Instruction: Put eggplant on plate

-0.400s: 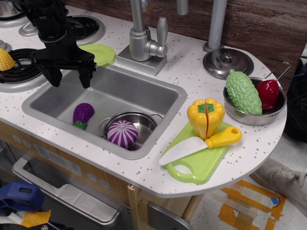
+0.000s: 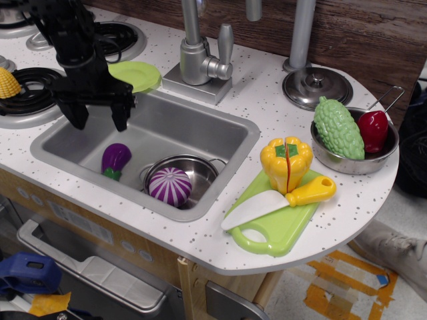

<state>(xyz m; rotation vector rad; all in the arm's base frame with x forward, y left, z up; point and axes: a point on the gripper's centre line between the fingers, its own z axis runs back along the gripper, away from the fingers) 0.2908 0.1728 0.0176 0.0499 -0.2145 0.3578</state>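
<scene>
The eggplant [image 2: 115,160], dark purple with a green stem cap, lies on the floor of the steel sink [image 2: 220,130] at its left side. The lime-green round plate [image 2: 137,75] rests on the counter behind the sink, left of the faucet, partly hidden by the arm. My black gripper [image 2: 100,120] hangs open and empty over the sink's left part, above and slightly behind the eggplant, with its fingers [image 2: 121,115] pointing down.
A small steel pot [image 2: 203,170] in the sink holds a purple-and-white striped vegetable [image 2: 170,186]. A faucet [image 2: 200,60] stands behind the sink. A green cutting board [image 2: 280,223] with yellow pepper and knife, a bowl of vegetables [image 2: 353,143], a lid [image 2: 317,87] and corn [image 2: 8,83] are around.
The gripper has dropped slightly lower toward the sink and shifted a little; the eggplant and other things have not moved.
</scene>
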